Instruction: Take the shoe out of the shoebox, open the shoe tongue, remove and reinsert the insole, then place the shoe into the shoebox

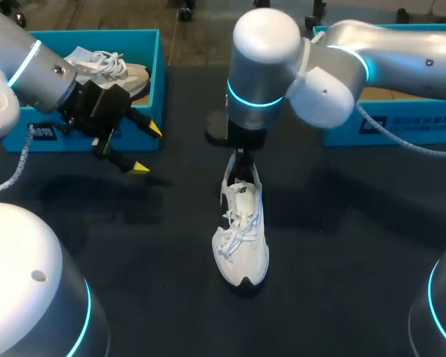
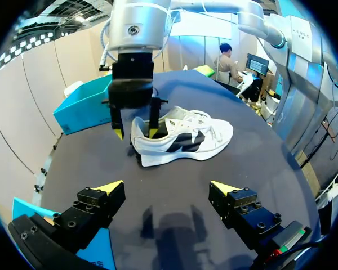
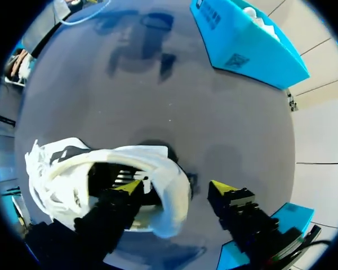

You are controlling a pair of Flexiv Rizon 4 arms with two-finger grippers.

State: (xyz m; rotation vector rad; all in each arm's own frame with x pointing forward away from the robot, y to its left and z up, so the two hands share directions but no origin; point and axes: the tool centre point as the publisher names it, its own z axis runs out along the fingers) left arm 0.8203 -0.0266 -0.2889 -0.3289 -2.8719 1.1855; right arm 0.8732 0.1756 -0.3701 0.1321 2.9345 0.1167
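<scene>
Head view: white laced shoe (image 1: 244, 238), right jaws apart astride its padded heel; left jaws apart.

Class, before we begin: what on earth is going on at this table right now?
The white sneaker stands on its sole on the dark table, out of its box. The right gripper straddles its heel, with one finger inside the shoe's opening and the other outside the heel, a gap showing, so it is open. The left gripper hangs open and empty beside the blue shoebox, which holds a second shoe.
</scene>
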